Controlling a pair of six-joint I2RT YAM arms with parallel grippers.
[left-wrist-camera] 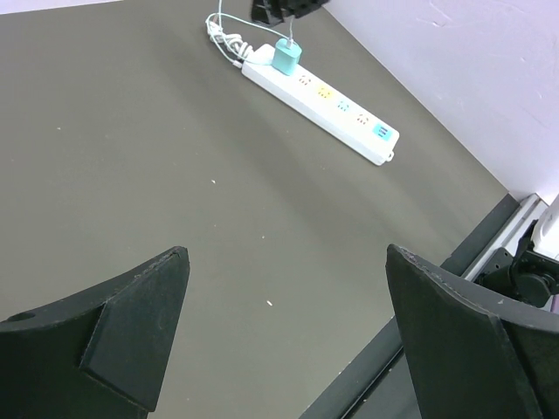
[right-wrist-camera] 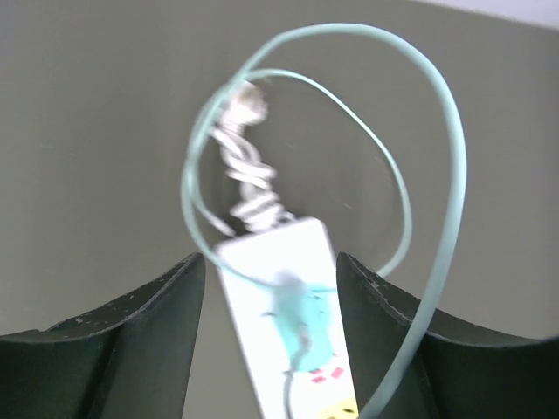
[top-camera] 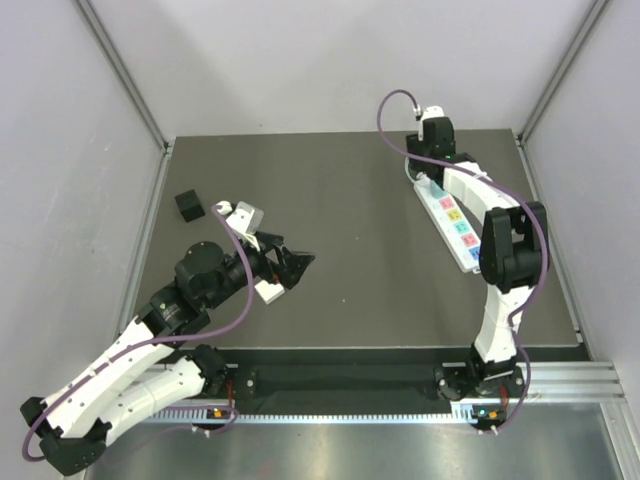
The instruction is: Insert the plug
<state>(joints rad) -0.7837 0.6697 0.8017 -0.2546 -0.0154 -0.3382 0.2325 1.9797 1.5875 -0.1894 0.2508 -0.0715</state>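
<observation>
A white power strip (top-camera: 452,222) with coloured sockets lies at the right of the dark mat; it also shows in the left wrist view (left-wrist-camera: 336,110). A teal plug (left-wrist-camera: 286,57) stands in the strip's far-end socket, its teal cable (right-wrist-camera: 445,175) looping above it. In the right wrist view the plug (right-wrist-camera: 301,319) sits on the strip (right-wrist-camera: 279,262) between my open fingers. My right gripper (right-wrist-camera: 269,292) hovers over that end, open, jaws apart from the plug. My left gripper (top-camera: 298,262) is open and empty over the mat's left half.
A small black cube (top-camera: 189,205) lies at the far left of the mat. A white block (top-camera: 268,290) lies under the left arm's wrist. A coiled white cord (left-wrist-camera: 229,44) lies at the strip's far end. Grey walls enclose the table; a metal rail (top-camera: 400,385) runs along the near edge.
</observation>
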